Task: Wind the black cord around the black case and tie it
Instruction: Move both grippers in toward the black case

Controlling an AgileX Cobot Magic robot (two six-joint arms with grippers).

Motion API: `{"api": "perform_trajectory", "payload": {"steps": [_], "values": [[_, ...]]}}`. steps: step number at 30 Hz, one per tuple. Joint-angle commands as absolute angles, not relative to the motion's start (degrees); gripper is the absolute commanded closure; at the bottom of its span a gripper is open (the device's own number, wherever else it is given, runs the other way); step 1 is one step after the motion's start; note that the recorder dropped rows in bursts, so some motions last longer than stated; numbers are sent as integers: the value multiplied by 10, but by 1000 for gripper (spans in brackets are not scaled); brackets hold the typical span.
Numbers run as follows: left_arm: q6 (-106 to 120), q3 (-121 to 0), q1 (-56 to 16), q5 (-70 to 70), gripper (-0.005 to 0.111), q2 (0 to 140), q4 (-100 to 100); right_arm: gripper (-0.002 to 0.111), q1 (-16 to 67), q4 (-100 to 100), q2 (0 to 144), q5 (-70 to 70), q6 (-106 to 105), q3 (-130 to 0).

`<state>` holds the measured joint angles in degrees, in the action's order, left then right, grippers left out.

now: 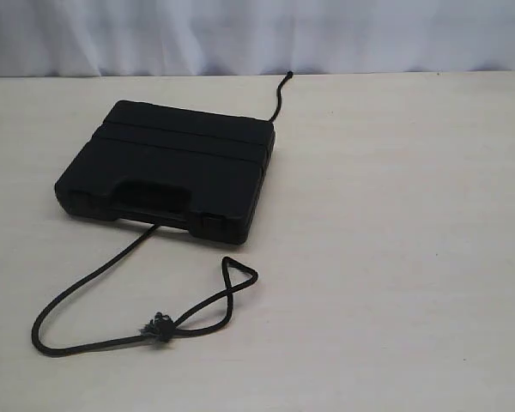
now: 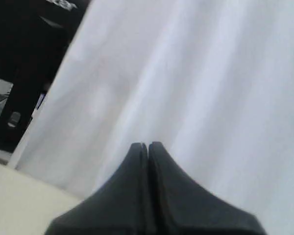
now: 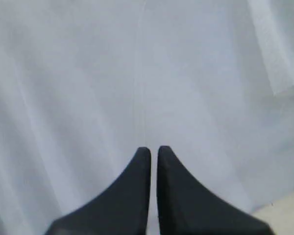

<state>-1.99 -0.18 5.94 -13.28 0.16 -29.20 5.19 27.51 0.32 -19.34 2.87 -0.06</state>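
Observation:
The black case (image 1: 167, 167) lies flat on the table, left of centre, its handle slot facing the front. The black cord (image 1: 94, 275) runs under the case. One end comes out behind the case and ends in a knobbed tip (image 1: 288, 75) near the table's back edge. The other end curves out in front into a wide loop with a frayed knot (image 1: 160, 327) and a small bend (image 1: 240, 273). Neither gripper shows in the exterior view. My left gripper (image 2: 147, 145) is shut and holds nothing, facing a white curtain. My right gripper (image 3: 154, 149) is shut with a hairline gap, also holding nothing.
The pale table (image 1: 395, 257) stretches to the right of the case. A white curtain (image 1: 257, 34) hangs along the back edge. Dark equipment (image 2: 19, 73) stands beyond the curtain's edge in the left wrist view.

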Motion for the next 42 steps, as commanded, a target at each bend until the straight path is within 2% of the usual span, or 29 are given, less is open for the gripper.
{"api": "perform_trajectory", "payload": {"steps": [1,7,9,12,14,17,19,22,25,28,31,32,35,36,37,39,42], "values": [[-152,-9,60,-255,107,0,-314,104,48,334,0,-278,86,0],[-335,-69,60,-375,107,27,-104,104,48,293,0,-411,202,-3],[-356,-124,60,-429,107,89,-62,104,48,291,15,-426,202,-59],[-364,-224,60,-433,107,205,32,104,48,279,74,-406,196,-148],[-365,-290,60,-420,107,285,158,104,48,193,133,-374,114,-206],[-534,-398,60,-273,107,398,474,104,48,-44,245,-128,71,-321],[-736,-455,60,-130,107,465,691,104,48,-86,335,23,71,-389],[-1006,-485,60,-123,107,557,999,104,49,-78,488,195,58,-485],[-1050,-507,60,-155,107,646,999,104,76,-28,612,334,-53,-571],[-1020,-539,60,-38,107,708,999,104,137,-12,716,420,-94,-632],[-925,-562,60,91,107,722,999,104,159,-12,754,411,-113,-636],[-844,-581,60,196,107,726,999,104,163,-12,773,396,-116,-636],[-654,-621,60,278,107,741,937,104,163,-12,796,374,-116,-636],[-564,-636,60,279,107,747,854,104,163,-12,802,367,-116,-636],[-273,-680,60,276,107,769,596,104,163,-12,816,355,-116,-636],[35,-719,60,314,107,792,307,104,163,-9,827,349,-116,-636],[484,-760,60,477,107,834,-52,104,163,-9,838,348,-116,-636]]}}
